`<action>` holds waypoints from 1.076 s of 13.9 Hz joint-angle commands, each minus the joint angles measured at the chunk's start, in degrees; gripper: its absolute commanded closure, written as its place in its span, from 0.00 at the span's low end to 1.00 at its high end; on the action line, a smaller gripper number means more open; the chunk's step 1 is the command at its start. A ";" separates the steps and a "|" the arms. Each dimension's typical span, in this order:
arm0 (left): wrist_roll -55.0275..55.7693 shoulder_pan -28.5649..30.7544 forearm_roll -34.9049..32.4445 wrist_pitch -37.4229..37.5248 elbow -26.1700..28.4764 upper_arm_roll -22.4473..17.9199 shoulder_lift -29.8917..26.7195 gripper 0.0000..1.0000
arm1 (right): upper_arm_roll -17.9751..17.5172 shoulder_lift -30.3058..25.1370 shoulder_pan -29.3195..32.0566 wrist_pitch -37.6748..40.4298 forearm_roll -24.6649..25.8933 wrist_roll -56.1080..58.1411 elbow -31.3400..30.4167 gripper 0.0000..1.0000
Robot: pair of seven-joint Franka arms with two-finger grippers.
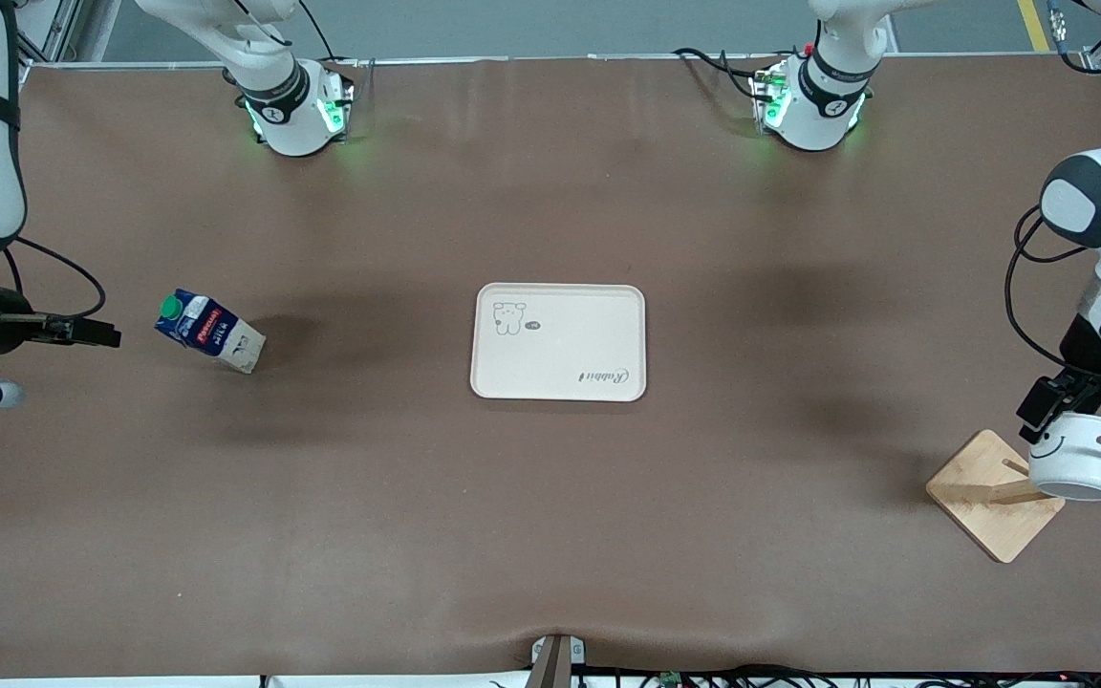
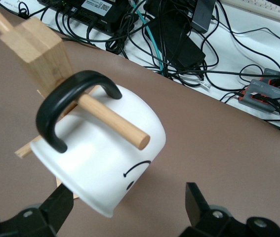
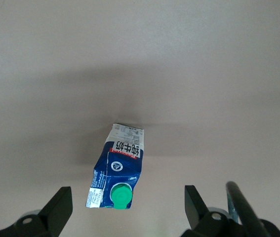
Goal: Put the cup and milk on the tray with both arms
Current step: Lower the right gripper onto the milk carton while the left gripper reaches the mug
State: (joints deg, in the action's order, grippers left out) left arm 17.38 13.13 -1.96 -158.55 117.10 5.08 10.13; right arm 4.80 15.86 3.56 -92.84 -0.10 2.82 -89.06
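Note:
The milk stands on the brown table toward the right arm's end; its green cap and blue top show in the right wrist view. My right gripper is open and empty over the table beside the carton, its fingers apart and still well above it. The cup hangs by its black handle on a peg of the wooden stand. My left gripper is open right at the cup, one finger by its rim, not closed on it. The cream tray lies mid-table.
The stand's peg passes through the cup's handle. Cables and boxes lie past the table edge by the stand. The arm bases stand along the edge farthest from the front camera.

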 commanded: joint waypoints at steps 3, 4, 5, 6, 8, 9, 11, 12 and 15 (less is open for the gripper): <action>-0.06 0.06 -1.12 -0.62 -2.49 0.19 3.22 0.00 | -0.67 -0.03 1.46 -0.06 -4.37 -0.45 -3.74 0.00; -0.06 -0.03 -1.12 -0.62 -2.67 0.28 3.40 0.00 | -0.67 -0.12 1.28 -0.41 -4.47 -0.45 -4.10 0.00; -0.06 -0.12 -1.12 -0.71 -2.76 0.20 3.49 0.00 | -0.67 -0.12 1.37 -1.37 -4.99 -0.54 -5.23 0.00; 0.03 -0.21 -1.12 -0.71 -2.67 0.28 3.58 0.01 | -0.67 -0.38 1.28 -2.95 -5.34 -0.45 -6.81 0.00; 0.11 -0.91 -1.12 -0.71 -2.67 0.28 4.01 0.11 | -0.67 -0.74 0.93 -4.62 -5.35 -0.80 -9.98 0.00; 0.11 -0.91 -1.12 -0.71 -2.76 0.28 4.28 0.16 | -0.76 -0.83 1.19 -5.33 -5.35 -3.32 -12.08 0.00; 0.11 -1.00 -1.12 -0.62 -2.76 0.19 4.63 0.29 | -0.84 -3.44 0.23 -5.86 -5.35 -9.65 -16.30 0.00; 0.20 -1.00 -1.12 -0.71 -2.76 0.19 4.63 0.34 | -0.85 -4.68 -1.08 -5.95 -5.17 -13.59 -17.54 0.00; 0.11 -1.00 -1.21 -0.62 -2.58 0.19 4.72 0.39 | -0.85 -6.10 -2.15 -7.43 -4.64 -17.15 -19.91 0.00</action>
State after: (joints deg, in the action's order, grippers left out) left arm 17.35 12.06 -1.96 -158.70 115.22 5.24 14.36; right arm 4.05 13.32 1.72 -98.30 -4.89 -12.14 -104.95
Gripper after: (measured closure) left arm 0.344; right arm 0.000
